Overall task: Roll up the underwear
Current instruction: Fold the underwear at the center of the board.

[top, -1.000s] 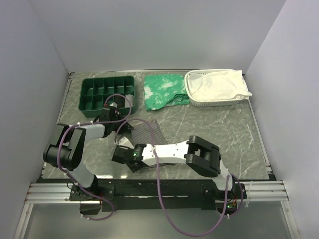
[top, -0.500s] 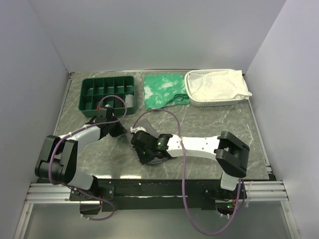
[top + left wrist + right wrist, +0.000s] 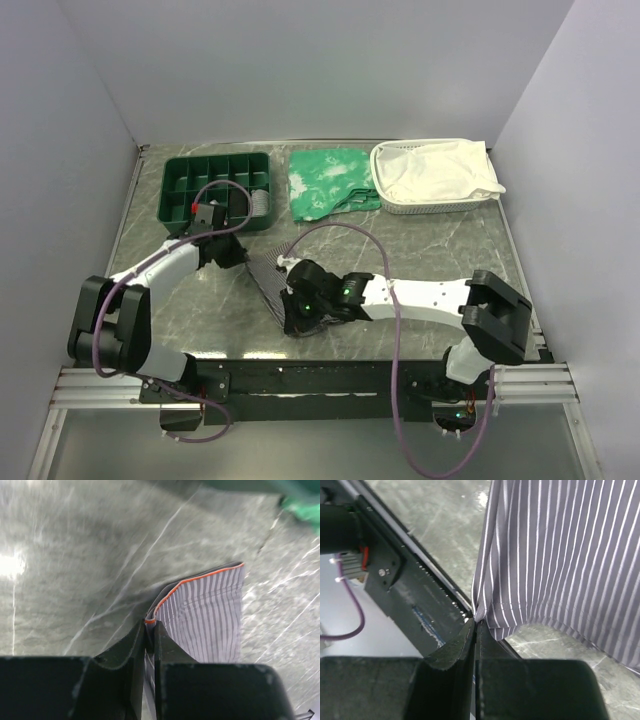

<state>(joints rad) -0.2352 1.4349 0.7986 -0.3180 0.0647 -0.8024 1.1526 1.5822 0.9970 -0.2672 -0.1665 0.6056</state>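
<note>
The underwear (image 3: 268, 283) is grey with fine pinstripes and an orange-edged waistband, stretched as a narrow strip over the table between my two grippers. My left gripper (image 3: 243, 258) is shut on its waistband corner (image 3: 150, 622); the striped fabric (image 3: 210, 620) hangs beyond the fingers. My right gripper (image 3: 297, 318) is shut on the hem at the opposite end (image 3: 481, 616), near the table's front edge, with the cloth (image 3: 560, 555) spread above it.
A green compartment tray (image 3: 215, 187) stands at the back left. A green white-patterned cloth (image 3: 328, 180) lies at the back centre. A white basket (image 3: 432, 176) holding a white cloth stands at the back right. The metal front rail (image 3: 415, 610) runs right under my right gripper.
My right gripper has lifted the underwear's hem. My left gripper has shifted slightly left with the waistband. The cloth now stretches into a narrower strip.
</note>
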